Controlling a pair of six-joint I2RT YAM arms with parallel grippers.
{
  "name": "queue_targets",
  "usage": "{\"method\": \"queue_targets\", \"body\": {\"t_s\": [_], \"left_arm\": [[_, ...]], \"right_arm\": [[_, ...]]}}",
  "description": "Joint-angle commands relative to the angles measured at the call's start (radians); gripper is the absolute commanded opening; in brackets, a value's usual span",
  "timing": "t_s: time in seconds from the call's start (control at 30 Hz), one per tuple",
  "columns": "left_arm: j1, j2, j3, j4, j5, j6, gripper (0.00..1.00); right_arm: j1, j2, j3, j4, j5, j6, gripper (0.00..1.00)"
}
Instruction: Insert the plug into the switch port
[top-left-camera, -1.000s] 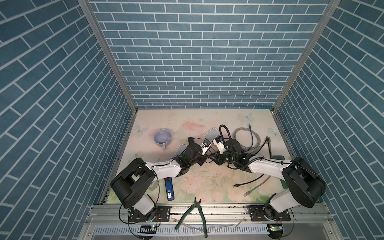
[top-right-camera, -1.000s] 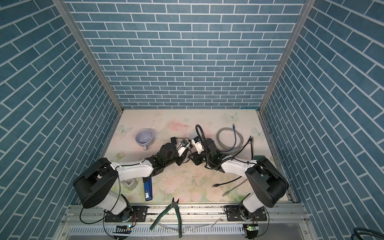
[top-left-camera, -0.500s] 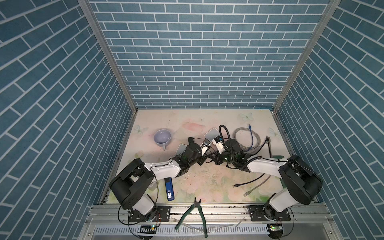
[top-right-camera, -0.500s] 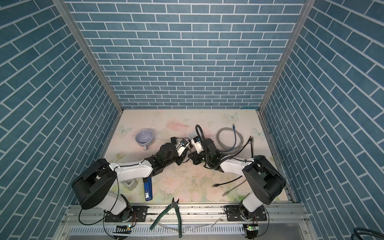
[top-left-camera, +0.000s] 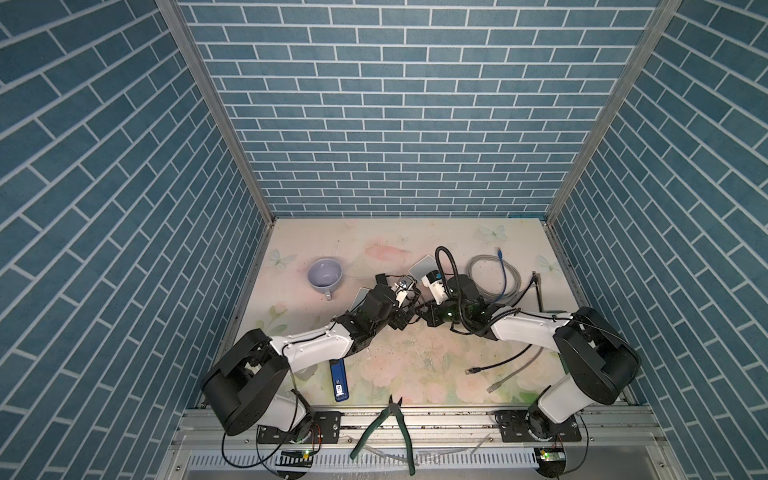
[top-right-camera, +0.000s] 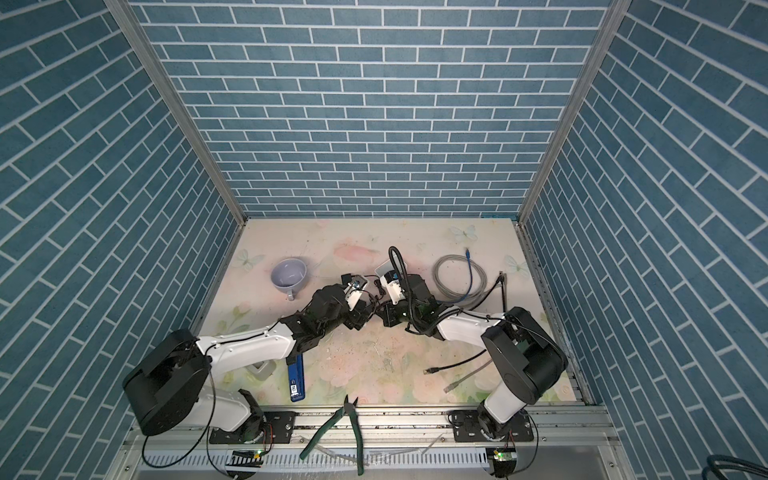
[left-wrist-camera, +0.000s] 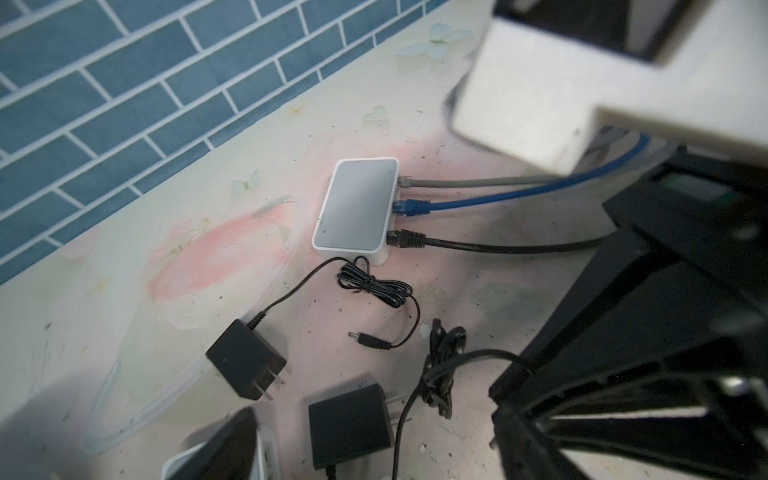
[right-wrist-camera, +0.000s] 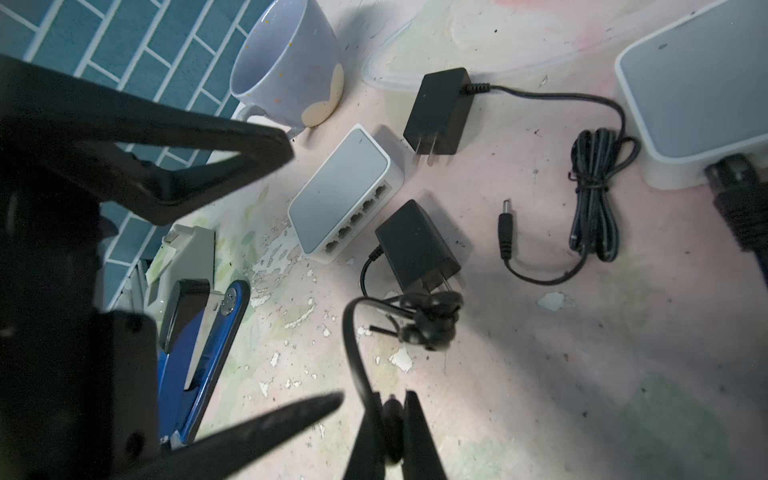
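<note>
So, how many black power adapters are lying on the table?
2. One black boxy power adapter lies near the lilac ceramic mug; the second adapter lies by the port side of the small white plastic network switch. More may be hidden.

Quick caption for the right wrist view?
Right gripper pinches a black cable near the switch, its ports empty.

Mug (top-left-camera: 325, 272) left of switch (top-left-camera: 359, 296), seemingly apart.
</note>
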Motion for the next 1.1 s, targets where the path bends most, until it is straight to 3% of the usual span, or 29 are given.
{"method": "queue_targets", "body": {"t_s": [0.0,0.3,0.47,0.73,1.07], "left_arm": [[0.02,-0.07,-0.032,-0.09,-0.063,-0.038,1.0],[0.041,-0.231,-0.108,-0.259,-0.17,-0.052,1.0],[0.092,-0.25,-0.134,-0.28,-0.143,-0.114,1.0],[0.183,-0.149,0.02,-0.521,-0.114,-0.242,1.0],[0.284,0.079,0.3,-0.812,0.013,-0.179,1.0]], "right_arm": [[-0.02,0.025,0.059,-0.047,-0.053,0.065,0.01],[-0.04,0.022,0.129,-0.198,-0.077,0.037,0.02],[-0.04,0.005,0.152,-0.268,-0.052,-0.01,0.02],[-0.041,-0.02,0.155,-0.317,-0.03,-0.061,0.03],[-0.042,-0.027,0.14,-0.321,-0.033,-0.086,0.03]]}}
